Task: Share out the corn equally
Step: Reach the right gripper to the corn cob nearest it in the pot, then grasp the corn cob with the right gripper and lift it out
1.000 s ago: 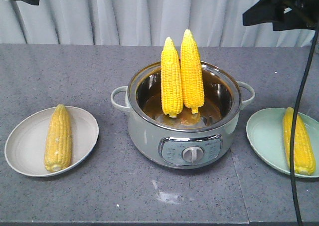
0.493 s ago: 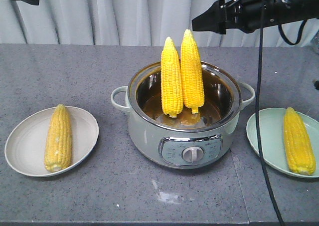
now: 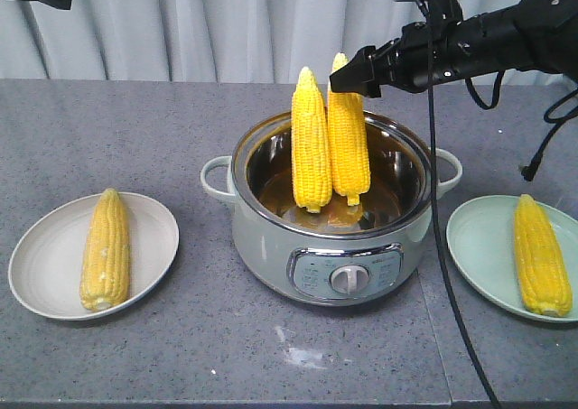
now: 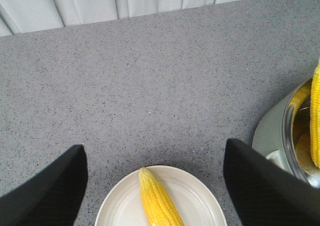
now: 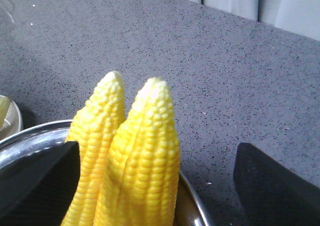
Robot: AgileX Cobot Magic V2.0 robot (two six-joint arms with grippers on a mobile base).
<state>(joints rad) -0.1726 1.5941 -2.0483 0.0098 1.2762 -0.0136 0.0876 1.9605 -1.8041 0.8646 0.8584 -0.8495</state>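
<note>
Two corn cobs (image 3: 311,143) (image 3: 349,134) stand upright, side by side, in the pot (image 3: 271,237). One corn cob (image 3: 105,249) lies on the white plate (image 3: 45,264) at the left. Another (image 3: 540,254) lies on the pale green plate (image 3: 479,246) at the right. My right gripper (image 3: 346,77) hangs open at the tips of the two upright cobs, touching neither. In the right wrist view both cobs (image 5: 145,156) rise between its spread fingers (image 5: 40,181). My left gripper (image 4: 157,186) is open high above the white plate's cob (image 4: 159,201).
The pot is a grey-green electric cooker with side handles (image 3: 215,176) and a front dial (image 3: 347,280). A black cable (image 3: 442,246) hangs from the right arm in front of the pot's right side. A curtain (image 3: 226,21) closes off the back of the grey table.
My right arm has swung in from the upper right, moving left and down until its gripper reached the tips of the cobs in the pot. Corn, plates and left gripper have not moved.
</note>
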